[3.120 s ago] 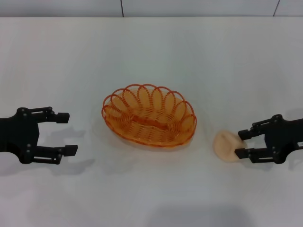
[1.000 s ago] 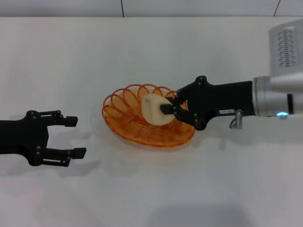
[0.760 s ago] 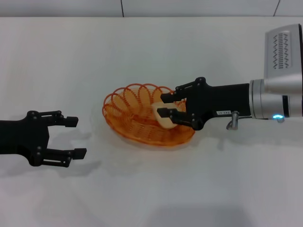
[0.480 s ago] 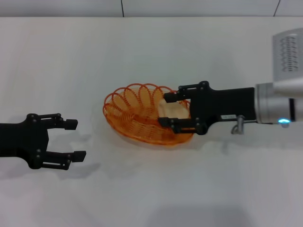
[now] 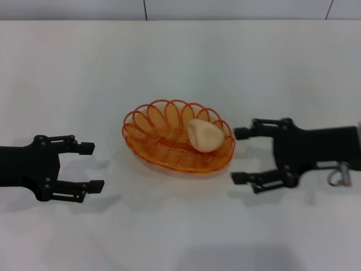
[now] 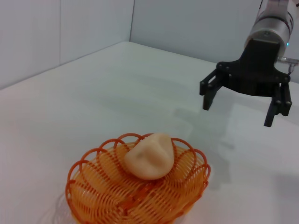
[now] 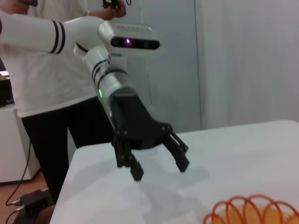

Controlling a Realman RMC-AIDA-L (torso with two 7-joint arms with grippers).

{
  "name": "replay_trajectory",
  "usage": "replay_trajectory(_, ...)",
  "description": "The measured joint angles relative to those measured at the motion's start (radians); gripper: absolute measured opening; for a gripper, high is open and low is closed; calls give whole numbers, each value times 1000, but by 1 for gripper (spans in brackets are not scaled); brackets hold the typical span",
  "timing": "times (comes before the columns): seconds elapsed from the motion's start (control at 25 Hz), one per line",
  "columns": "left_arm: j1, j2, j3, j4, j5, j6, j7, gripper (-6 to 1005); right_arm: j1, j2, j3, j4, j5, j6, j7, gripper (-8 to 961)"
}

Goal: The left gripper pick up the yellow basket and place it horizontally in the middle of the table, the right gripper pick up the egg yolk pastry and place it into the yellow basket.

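The yellow basket (image 5: 176, 139), an oval orange wire basket with a looped rim, sits on the white table (image 5: 180, 62) at its middle. The egg yolk pastry (image 5: 203, 135), a pale beige dome, lies inside the basket at its right end; it also shows in the left wrist view (image 6: 148, 156) in the basket (image 6: 98, 196). My right gripper (image 5: 241, 156) is open and empty, just right of the basket and apart from it; it shows in the left wrist view too (image 6: 239, 106). My left gripper (image 5: 90, 166) is open and empty, left of the basket; the right wrist view shows it (image 7: 159, 169) above the table.
A person in a white shirt (image 7: 56, 79) stands beyond the table's edge behind my left arm. The basket's rim (image 7: 254, 211) shows at the bottom of the right wrist view. A wall (image 5: 180, 8) runs along the table's far edge.
My right gripper carried the pastry from the table over the basket, opened and let it go inside, then drew back to the right. The left gripper barely moved.
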Motion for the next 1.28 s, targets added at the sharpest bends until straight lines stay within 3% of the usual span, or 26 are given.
replay_trajectory(0.36,-9,2,0,-3,-2,0,-3,854,-50,-10,81,3,-97,-59,-52,877)
replay_trajectory(0.76,-26,11,4,-4,4,0,-24,854,-52,-31,93,7,-142,-54,-34,877)
replay_trajectory(1.28,-49,11,0,-4,50,-4,-46,854,-42,-35,136,0,-184,-82,-19,877)
